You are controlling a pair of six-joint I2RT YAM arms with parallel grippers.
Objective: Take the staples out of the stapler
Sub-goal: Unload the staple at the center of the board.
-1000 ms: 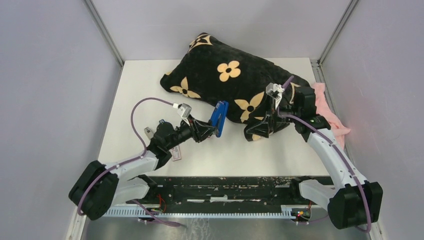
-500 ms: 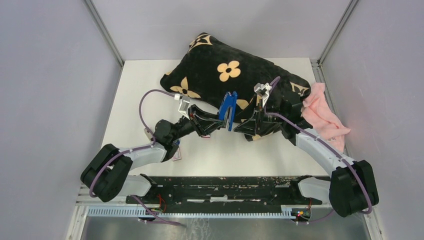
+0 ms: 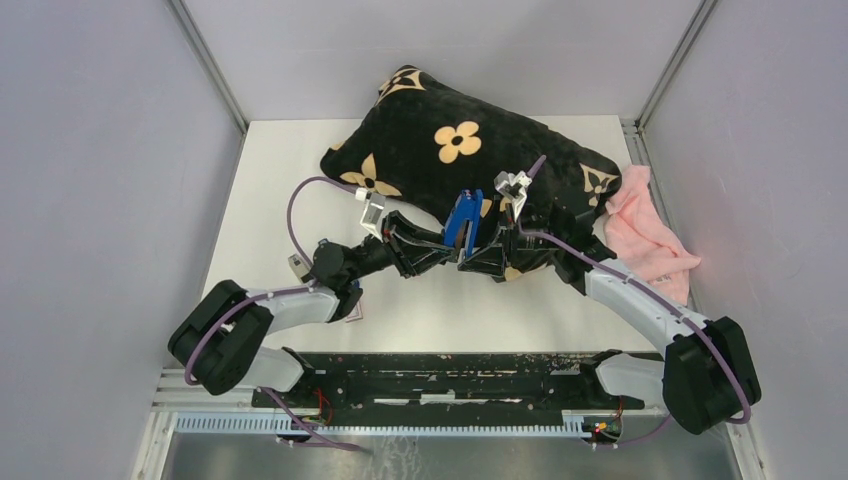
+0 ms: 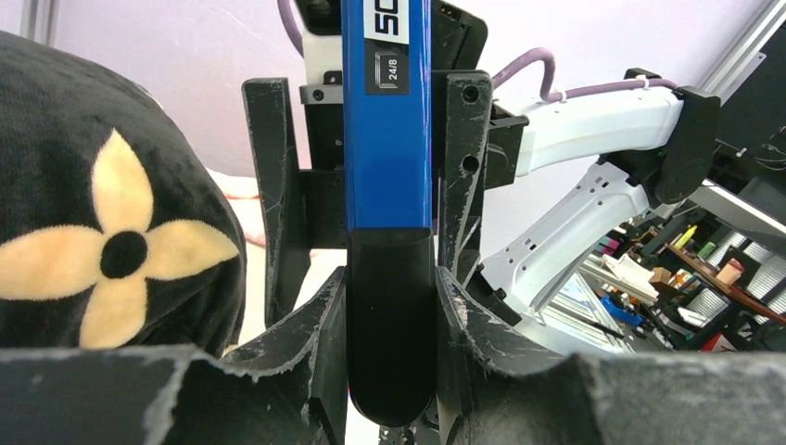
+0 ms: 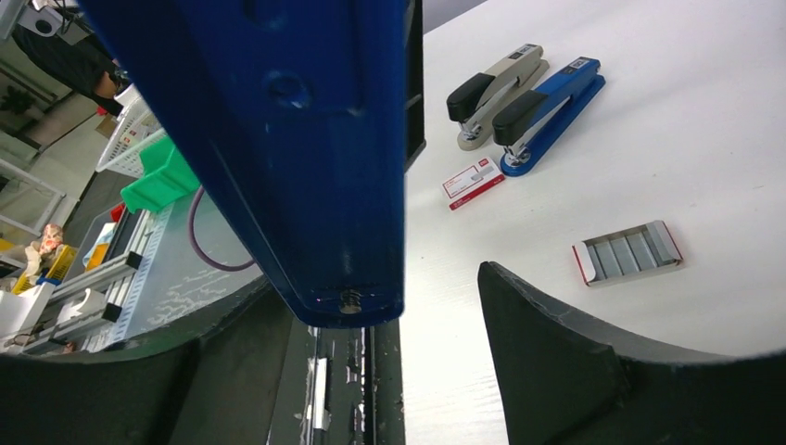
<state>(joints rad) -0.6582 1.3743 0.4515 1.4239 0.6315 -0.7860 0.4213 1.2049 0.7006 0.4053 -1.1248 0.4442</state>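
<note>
Over mid-table [image 3: 300,180] before black pillow [image 3: 440,170], left gripper [image 4: 389,311] clamps blue stapler [image 4: 387,139], right gripper [image 3: 480,248] fingers apart, straddling it.

The stapler [image 3: 462,220] is blue with a black end. The pillow [image 3: 500,150] is black with cream flowers; the cloth [image 3: 640,228] is pink.
</note>
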